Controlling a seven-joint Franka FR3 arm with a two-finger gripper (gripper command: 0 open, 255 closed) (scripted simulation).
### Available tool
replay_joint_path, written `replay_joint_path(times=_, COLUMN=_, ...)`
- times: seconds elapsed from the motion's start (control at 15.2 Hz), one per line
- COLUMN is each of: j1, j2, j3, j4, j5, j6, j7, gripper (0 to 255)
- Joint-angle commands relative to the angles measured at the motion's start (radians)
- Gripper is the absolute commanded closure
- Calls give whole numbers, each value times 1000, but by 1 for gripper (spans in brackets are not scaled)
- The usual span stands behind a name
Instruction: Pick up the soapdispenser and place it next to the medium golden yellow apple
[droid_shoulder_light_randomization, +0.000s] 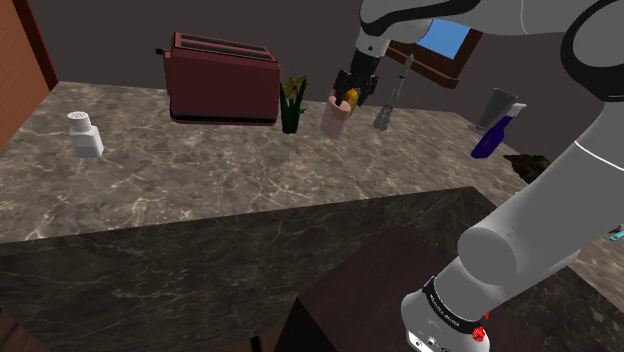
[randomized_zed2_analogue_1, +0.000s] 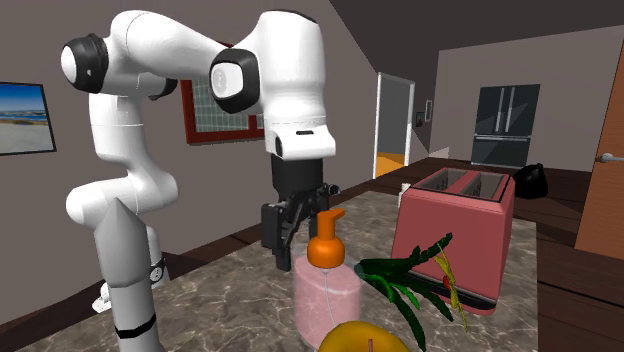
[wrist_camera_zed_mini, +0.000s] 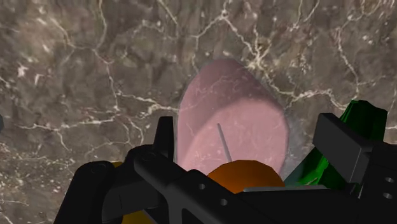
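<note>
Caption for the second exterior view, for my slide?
Black claw at the orange pump of the pink soap dispenser, yellow apple and red toaster nearby.

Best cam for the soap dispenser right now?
Second exterior view: the soap dispenser is near the camera, side on, pink body and orange pump both plain, the gripper at the pump. Shoulder view shows it small and far, under the gripper. Wrist view looks down on it, the gripper covering part of the pump.
</note>
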Motion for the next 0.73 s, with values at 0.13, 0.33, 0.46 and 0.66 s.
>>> replay_joint_path(times=0.13, j1=-1, j2=-10, j3=-1, j4=98, j5=0, j6=-108, j7=1, gripper=0)
replay_joint_path(times=0.33, j1=-1, j2=-10, j3=-1, j4=98, j5=0, j6=-108, j7=1, gripper=0)
replay_joint_path(times=0.46, j1=-1, j2=-10, j3=-1, j4=98, j5=0, j6=-108, j7=1, gripper=0)
replay_joint_path(times=0.66, j1=-1, j2=-10, j3=-1, j4=98, j5=0, j6=-108, j7=1, gripper=0)
